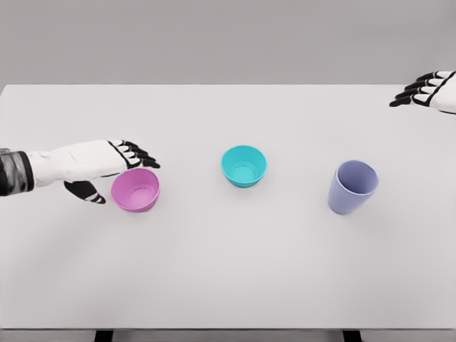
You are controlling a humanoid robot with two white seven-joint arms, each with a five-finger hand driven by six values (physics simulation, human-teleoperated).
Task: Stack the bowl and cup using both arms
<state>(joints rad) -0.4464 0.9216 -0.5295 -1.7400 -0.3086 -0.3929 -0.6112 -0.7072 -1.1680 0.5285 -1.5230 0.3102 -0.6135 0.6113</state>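
Currently, head view: left hand (107, 167) brackets pink bowl (135, 189), fingers (139, 155) over far rim, thumb nearside, not yet clenched – likely pre-grasp. Teal bowl (244, 165) mid-table (228, 271); lavender cup (352, 187) rightward. Right hand (426, 89) idles far corner, fingers released

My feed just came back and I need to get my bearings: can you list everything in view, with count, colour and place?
Table: one, white, fills most of the view.
Pink bowl: one, left part of the table, upright.
Teal bowl: one, centre of the table, upright.
Cup: one, lavender, right of the teal bowl, upright.
Left hand: one, white with black fingers, open around the pink bowl's left rim, not closed on it.
Right hand: one, white and black, open, at the far right corner.
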